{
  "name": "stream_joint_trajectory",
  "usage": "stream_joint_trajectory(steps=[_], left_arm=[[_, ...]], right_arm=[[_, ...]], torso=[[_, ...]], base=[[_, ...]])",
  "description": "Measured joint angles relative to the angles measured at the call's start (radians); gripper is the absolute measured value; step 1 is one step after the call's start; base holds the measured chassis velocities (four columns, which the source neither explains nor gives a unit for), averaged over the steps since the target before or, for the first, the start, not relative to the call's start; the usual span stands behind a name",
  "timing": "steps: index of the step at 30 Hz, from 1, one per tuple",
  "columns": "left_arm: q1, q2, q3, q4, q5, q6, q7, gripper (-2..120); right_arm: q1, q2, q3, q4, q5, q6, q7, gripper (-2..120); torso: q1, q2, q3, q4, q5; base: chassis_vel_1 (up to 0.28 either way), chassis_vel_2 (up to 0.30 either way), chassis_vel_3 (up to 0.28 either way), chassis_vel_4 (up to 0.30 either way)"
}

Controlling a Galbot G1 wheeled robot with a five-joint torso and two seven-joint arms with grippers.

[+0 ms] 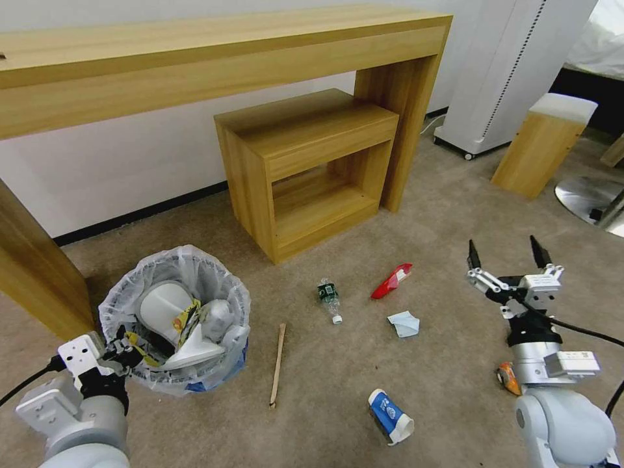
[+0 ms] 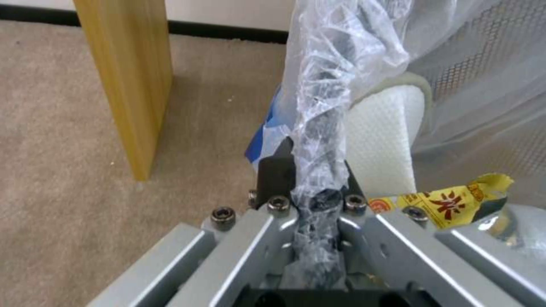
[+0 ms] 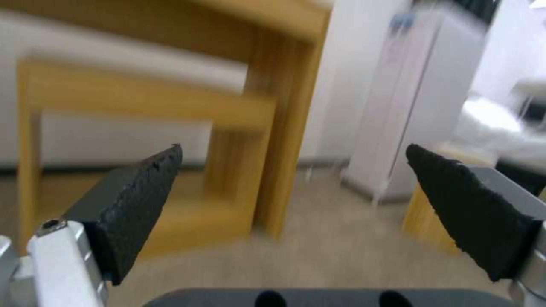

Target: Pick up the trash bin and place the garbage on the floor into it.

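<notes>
The trash bin (image 1: 174, 286), lined with a crinkly white bag, is at the left by the desk leg; it holds white slippers (image 1: 166, 305) and a yellow packet. My left gripper (image 1: 125, 346) is shut on its near rim (image 2: 324, 128), with the bag pinched between the fingers (image 2: 276, 172). Garbage lies on the floor (image 1: 325, 383): a small bottle (image 1: 329, 298), a red packet (image 1: 391, 281), crumpled paper (image 1: 404, 323), a wooden stick (image 1: 278, 365), a blue-white carton (image 1: 390, 416) and an orange piece (image 1: 508, 378). My right gripper (image 1: 507, 255) hangs open above the carpet at the right, its black fingers (image 3: 142, 200) wide apart.
A long wooden desk (image 1: 195, 58) runs along the wall, with a small wooden cabinet (image 1: 305, 162) under it. A white appliance (image 1: 507, 71), a wooden stool (image 1: 546, 146) and a metal chair base (image 1: 588, 198) stand at the far right. The desk leg (image 2: 131, 85) is close to the bin.
</notes>
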Motion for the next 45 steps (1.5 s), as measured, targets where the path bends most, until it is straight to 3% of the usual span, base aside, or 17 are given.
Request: stream_joint_trajectory(steps=[2,3,4,6,7,11,15,18,21,29,40,45], left_arm=[[0.011,0.003,-0.003,0.0,-0.002,0.001,0.0,1],[0.011,0.003,-0.003,0.0,-0.002,0.001,0.0,1],[0.013,0.005,-0.004,0.0,-0.003,0.001,0.0,1],[0.019,0.007,-0.005,0.0,-0.003,0.004,0.0,1],[0.019,0.007,-0.005,0.0,-0.003,0.004,0.0,1],[0.026,0.005,0.001,0.0,-0.001,0.005,-0.001,1],[0.026,0.006,0.001,0.0,-0.001,0.006,-0.001,1],[0.026,0.007,-0.001,0.0,-0.001,0.006,-0.001,1],[0.025,0.01,-0.003,0.0,-0.002,0.006,-0.001,1],[0.013,0.012,-0.003,0.0,-0.002,0.006,-0.001,1],[0.002,0.006,0.003,0.0,-0.002,0.006,-0.001,1],[0.005,0.005,0.003,0.0,-0.002,0.005,-0.001,1]], right_arm=[[0.001,-0.069,-0.043,0.0,0.02,-0.139,0.02,100],[0.001,-0.069,-0.043,0.0,0.02,-0.139,0.02,100],[0.003,-0.104,-0.062,0.001,0.036,-0.2,0.03,100],[0.017,-0.198,-0.118,0.008,0.121,-0.377,0.075,100],[0.017,-0.198,-0.118,0.008,0.121,-0.377,0.075,100],[0.055,-0.297,-0.238,-0.007,0.364,-0.63,0.133,100],[0.086,-0.299,-0.327,-0.059,0.45,-0.725,0.155,100],[0.097,-0.286,-0.365,-0.086,0.474,-0.744,0.182,100],[0.124,-0.245,-0.461,-0.182,0.545,-0.757,0.279,100],[0.125,-0.22,-0.558,-0.29,0.573,-0.752,0.301,100],[0.107,-0.237,-0.564,-0.332,0.527,-0.744,0.313,100],[0.115,-0.229,-0.57,-0.379,0.498,-0.743,0.304,84]], torso=[[0.0,0.0,0.0,0.0,0.0],[0.0,0.0,0.0,0.0,0.0],[0.0,0.0,0.0,0.0,0.0001],[0.0,0.0,0.0,0.0002,-0.0003],[0.0,0.0,0.0,0.0002,-0.0003],[0.0,0.0,0.0,0.0001,-0.0004],[0.0,0.0,0.0,0.0001,-0.0002],[0.0,0.0,0.0,0.0,-0.0001],[0.0,0.0,0.0,0.0001,0.0],[0.0,0.0,0.0,0.0001,-0.0002],[0.0,0.0,0.0,0.0,-0.0002],[0.0,0.0,0.0,0.0,-0.0001]], base=[[0.0,0.0,0.0,0.0],[0.0,0.0,0.0,0.0],[0.0,0.0,0.0,0.0],[0.0,0.0,0.0,0.0],[0.0,0.0,0.0,0.0],[0.0,0.0,0.0,0.0],[0.0,0.0,0.0,0.0],[0.0,0.0,0.0,0.0],[0.0,0.0,0.0,0.0],[0.0,0.0,0.0,0.0],[0.0,0.0,0.0,0.0],[0.0,0.0,0.0,0.0]])
